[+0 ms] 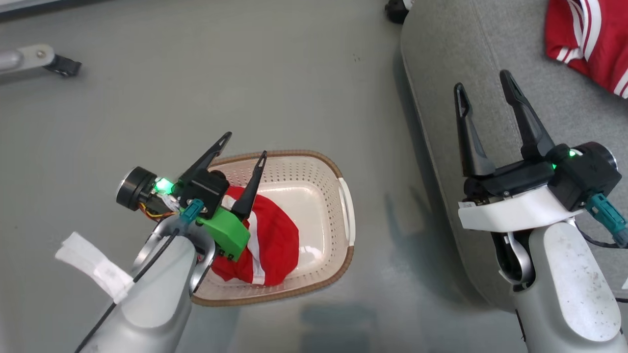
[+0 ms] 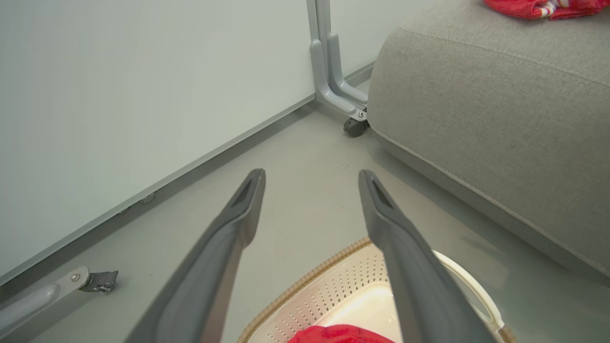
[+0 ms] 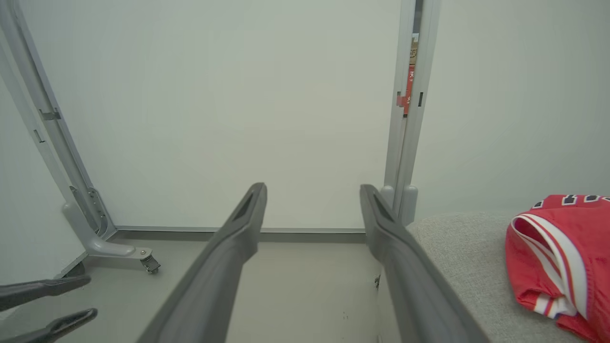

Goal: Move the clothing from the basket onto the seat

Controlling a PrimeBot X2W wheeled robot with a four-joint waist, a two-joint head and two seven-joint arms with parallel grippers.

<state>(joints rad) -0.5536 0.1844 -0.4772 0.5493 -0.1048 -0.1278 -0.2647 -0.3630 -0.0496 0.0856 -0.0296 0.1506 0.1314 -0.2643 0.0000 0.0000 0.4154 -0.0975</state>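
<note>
The left tool (image 1: 246, 143) is spread wide with nothing between its fingers. It hangs over the cream perforated laundry basket (image 1: 314, 155), which sits on the grey floor (image 1: 245, 73) below it. The fingertips point past the basket's brown woven rim toward the floor beyond.

A red garment (image 1: 274, 235) with a white stripe lies bunched in the basket, directly under this tool's base. In the left wrist view it shows at the bottom edge between the two fingers, and the fingertips are well ahead of it. The rest of the basket's bottom, ahead and to the right of the tool, is bare.

The right tool (image 1: 482, 81) is also fully spread and holds nothing. It hovers over the rounded edge of the light-grey upholstered seat (image 1: 456, 49), fingers pointing along the cushion. A second red garment (image 1: 593, 44), with white stripe trim and dark lettering, rests on the seat ahead and to the right of this tool, apart from its fingers.

Beyond both tools stands a pale wall panel (image 3: 238, 119) on a grey frame with a caster (image 2: 355, 126), just beside the seat's far corner.
</note>
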